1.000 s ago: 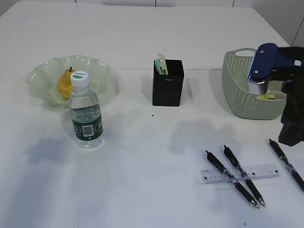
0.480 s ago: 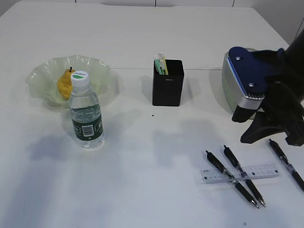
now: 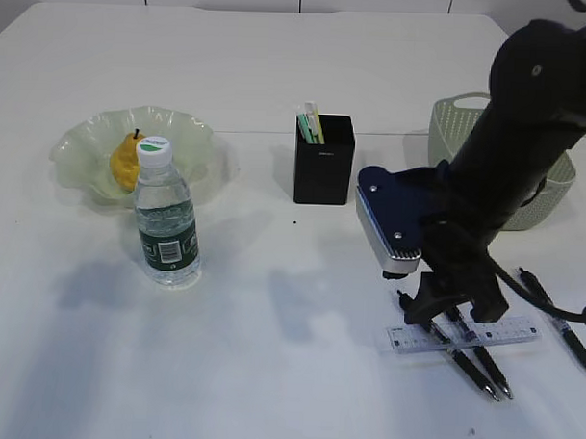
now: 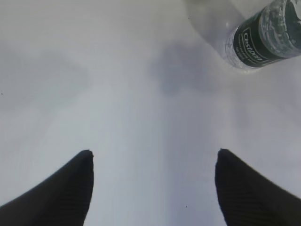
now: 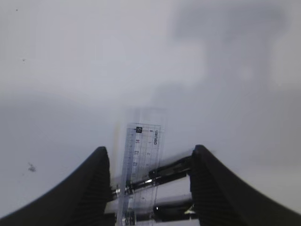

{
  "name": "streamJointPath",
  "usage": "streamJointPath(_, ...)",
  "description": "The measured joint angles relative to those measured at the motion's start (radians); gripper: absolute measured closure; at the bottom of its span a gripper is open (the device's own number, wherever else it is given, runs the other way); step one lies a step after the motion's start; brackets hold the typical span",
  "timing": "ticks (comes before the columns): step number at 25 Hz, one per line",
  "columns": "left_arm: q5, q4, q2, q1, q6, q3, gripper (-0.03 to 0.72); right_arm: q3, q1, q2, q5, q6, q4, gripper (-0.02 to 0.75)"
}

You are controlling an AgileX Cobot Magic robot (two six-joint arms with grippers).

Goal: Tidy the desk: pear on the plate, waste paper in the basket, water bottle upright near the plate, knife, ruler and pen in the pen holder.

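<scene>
Exterior view: yellow-orange lumpy pear point(image 3: 125, 160) in the pale green ruffled translucent plate point(image 3: 185, 137); small clear plastic water bottle point(image 3: 166, 219), dark green label, white cap, upright just beside it. Matte black square pen holder point(image 3: 324, 163) mid-tabletop point(image 3: 279, 65). Sage-green perforated plastic basket point(image 3: 452, 124) behind the right arm. Right tool point(image 3: 444, 316) low over the short clear plastic ruler point(image 3: 462, 335), which lies across black pens point(image 3: 473, 365), likely lining up a pick.

Left wrist view: left tool point(image 4: 153, 160) spread wide, empty, above bare tabletop near the bottle.

Right wrist view: right tool parted, straddling the ruler, gripping nothing.
</scene>
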Motion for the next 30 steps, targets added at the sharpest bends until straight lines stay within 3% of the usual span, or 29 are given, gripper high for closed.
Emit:
streamJointPath(19, 0.01, 0.006, 0.0, 0.0, 0.0, 0.0, 0.137, 0.0, 0.002, 0.121, -0.065, 0.053, -0.003, 0.328)
streamJointPath(30, 0.01, 0.006, 0.0, 0.0, 0.0, 0.0, 0.14, 0.004, 0.044, 0.121, -0.076, 0.201, -0.101, 0.328)
